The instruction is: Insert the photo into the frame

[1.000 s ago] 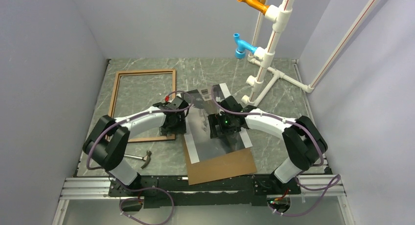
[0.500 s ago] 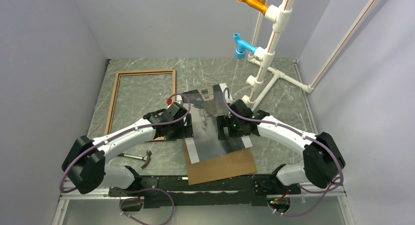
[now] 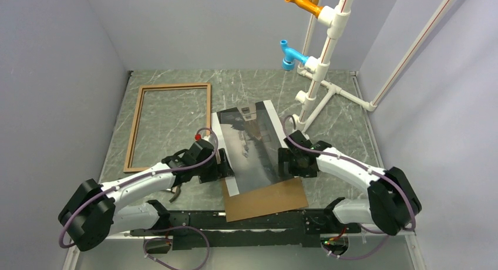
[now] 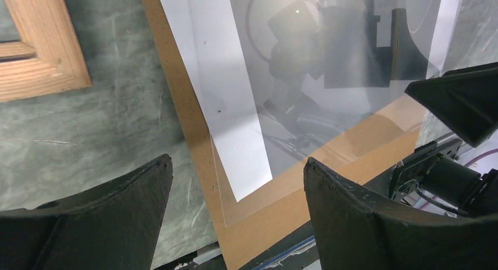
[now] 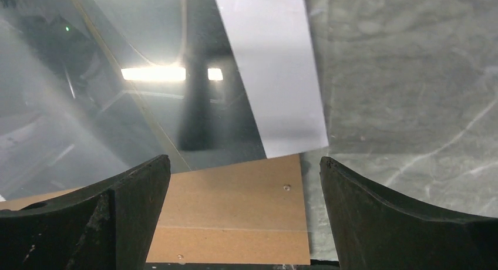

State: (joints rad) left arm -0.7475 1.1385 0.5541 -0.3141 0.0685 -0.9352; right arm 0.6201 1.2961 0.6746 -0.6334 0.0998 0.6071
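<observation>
Both my grippers are spread wide and hold nothing. Left gripper (image 3: 218, 166) hangs over the photo's (image 3: 249, 144) near left corner. In its wrist view the open fingers (image 4: 238, 164) bracket the photo's (image 4: 305, 76) white band and a strip of brown board (image 4: 258, 217) below it. Right gripper (image 3: 292, 163) hangs over the photo's near right corner. Its own view shows the two fingers (image 5: 245, 161) set far apart above the photo's (image 5: 147, 105) corner, with the board (image 5: 235, 211) under it. Whether either gripper touches the print, I cannot tell.

The photo lies picture side up in the middle of the table (image 3: 340, 135), slanted, with white bands along its two long edges. Its glossy face mirrors a ceiling light and my arms. Its near end rests on the board (image 3: 267, 202), which lies flat at the middle of the table's near edge.

The frame (image 3: 175, 86) lies flat toward the far left corner, wood face up, with the table showing through its opening. Its right rail runs just beside the photo's far left corner. One wooden corner of the frame (image 4: 41, 53) shows in my left wrist view, apart from the board. A white pipe stand (image 3: 320, 64) with one orange and one blue fitting rises at the far right.
</observation>
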